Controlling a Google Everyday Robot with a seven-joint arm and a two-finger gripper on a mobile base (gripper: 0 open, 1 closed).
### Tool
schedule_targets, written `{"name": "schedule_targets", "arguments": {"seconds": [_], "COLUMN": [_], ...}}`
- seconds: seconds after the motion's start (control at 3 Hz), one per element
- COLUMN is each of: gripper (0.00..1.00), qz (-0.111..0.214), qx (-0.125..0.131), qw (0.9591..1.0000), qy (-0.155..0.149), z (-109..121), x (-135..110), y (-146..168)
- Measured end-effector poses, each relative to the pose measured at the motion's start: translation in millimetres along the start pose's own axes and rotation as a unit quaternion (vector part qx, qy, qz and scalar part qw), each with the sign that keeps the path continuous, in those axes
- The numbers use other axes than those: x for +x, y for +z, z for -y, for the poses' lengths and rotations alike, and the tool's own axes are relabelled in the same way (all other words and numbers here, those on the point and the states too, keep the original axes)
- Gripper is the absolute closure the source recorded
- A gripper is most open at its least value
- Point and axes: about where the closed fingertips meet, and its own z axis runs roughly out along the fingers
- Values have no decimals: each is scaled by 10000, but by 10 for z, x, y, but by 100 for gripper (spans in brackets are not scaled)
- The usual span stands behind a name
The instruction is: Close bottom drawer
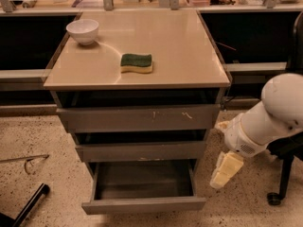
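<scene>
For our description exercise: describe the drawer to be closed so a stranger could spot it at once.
Find the grey cabinet with the tan top. Its bottom drawer sits beside the cream gripper. Only it is pulled far out, showing its tray.

The bottom drawer [143, 205] looks like grey sheet metal, with a plain matt front and a dull, smooth tray. The middle drawer front [142, 151] has the same matt grey metal look, and the top drawer front [137, 118] carries pale scratches in its finish. The cabinet top [180, 46] is smooth and beige with a soft sheen. On it, the bowl [83, 30] looks glazed and glossy white, and the sponge [137, 63] has a rough green scouring layer over yellow foam. The floor [42, 141] is speckled and stone-like. The gripper [225, 171], low beside the bottom drawer's right side, looks like matt cream plastic below the arm's smooth white shell [265, 122].
</scene>
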Motion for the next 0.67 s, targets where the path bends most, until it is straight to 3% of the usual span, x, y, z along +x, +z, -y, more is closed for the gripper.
{"name": "schedule_targets", "arguments": {"seconds": [0.33,0.67], "gripper": [0,0], "qz": [222,497], "qx": [-282,-563], "qw": [9993,9971], "qy": [66,147], "z": [53,82], "x": [293,453], "y": [999,1794]}}
